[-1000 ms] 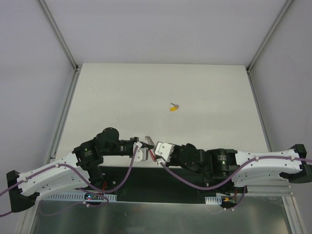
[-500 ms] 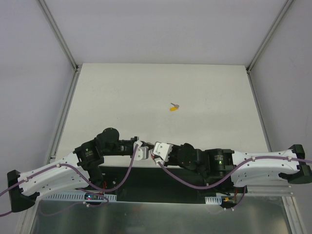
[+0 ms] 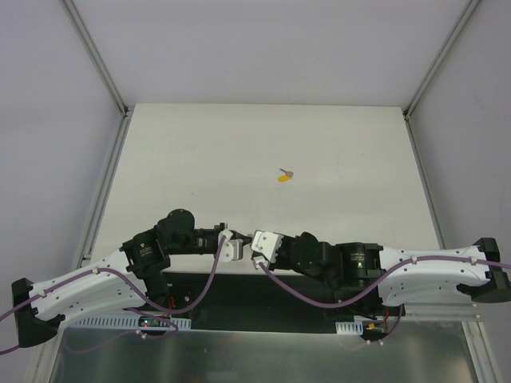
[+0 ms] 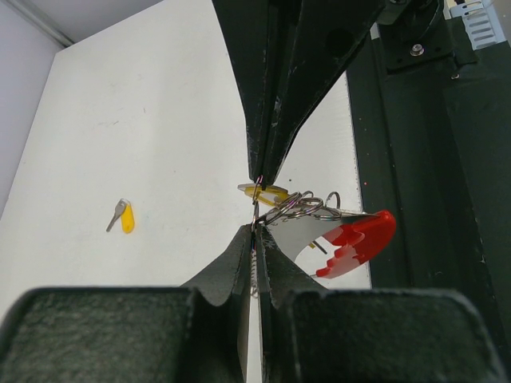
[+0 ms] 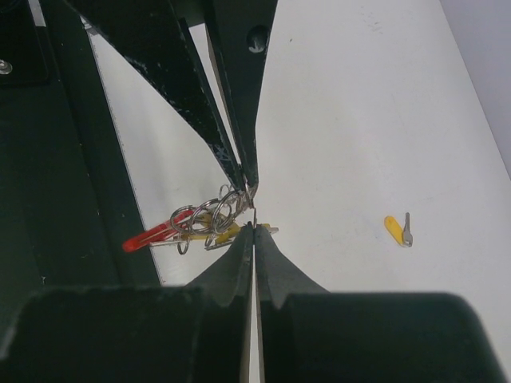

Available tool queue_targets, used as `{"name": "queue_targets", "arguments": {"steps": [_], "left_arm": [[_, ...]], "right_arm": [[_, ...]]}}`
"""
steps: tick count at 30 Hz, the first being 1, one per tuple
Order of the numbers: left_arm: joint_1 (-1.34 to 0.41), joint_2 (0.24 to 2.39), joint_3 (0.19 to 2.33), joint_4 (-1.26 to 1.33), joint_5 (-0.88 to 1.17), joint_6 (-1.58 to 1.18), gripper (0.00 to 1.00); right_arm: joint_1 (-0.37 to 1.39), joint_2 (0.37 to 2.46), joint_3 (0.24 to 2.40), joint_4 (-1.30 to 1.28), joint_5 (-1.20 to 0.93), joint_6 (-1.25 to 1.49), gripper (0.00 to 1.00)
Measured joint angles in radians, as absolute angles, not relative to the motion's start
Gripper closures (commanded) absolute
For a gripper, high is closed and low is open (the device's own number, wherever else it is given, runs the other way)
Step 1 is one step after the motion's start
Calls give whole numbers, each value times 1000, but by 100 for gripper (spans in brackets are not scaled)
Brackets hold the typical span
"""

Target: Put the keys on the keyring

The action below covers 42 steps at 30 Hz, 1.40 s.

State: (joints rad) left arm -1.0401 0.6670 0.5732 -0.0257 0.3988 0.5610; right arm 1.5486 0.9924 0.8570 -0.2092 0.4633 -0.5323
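Both grippers meet tip to tip above the table's near edge. My left gripper (image 3: 237, 242) (image 4: 255, 233) is shut on a thin metal ring of the keyring (image 4: 299, 207). The keyring's red loop (image 4: 359, 239) hangs to the right. My right gripper (image 3: 255, 243) (image 5: 254, 226) is shut on the same thin ring, with the keyring (image 5: 204, 215) and its red loop (image 5: 152, 235) to its left. A yellow-headed key (image 4: 267, 191) (image 5: 222, 233) hangs in the bunch. A loose yellow-headed key (image 3: 284, 175) (image 4: 124, 217) (image 5: 398, 230) lies on the table, well away from both grippers.
The white table (image 3: 239, 159) has raised rails at its left and right sides. A black base plate (image 3: 239, 291) lies under the arms at the near edge, just below the held bunch.
My right gripper has moved a little left and down towards the left gripper, so the two tips now touch. The loose key has not moved.
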Motion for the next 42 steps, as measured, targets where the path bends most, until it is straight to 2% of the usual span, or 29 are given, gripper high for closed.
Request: {"name": "queue_targets", "arguments": {"steps": [42], "left_arm": [[-1040,667,558,-11,383,561,100]], "right_arm": [[1520,958,835,-169,422,-527,99]]}}
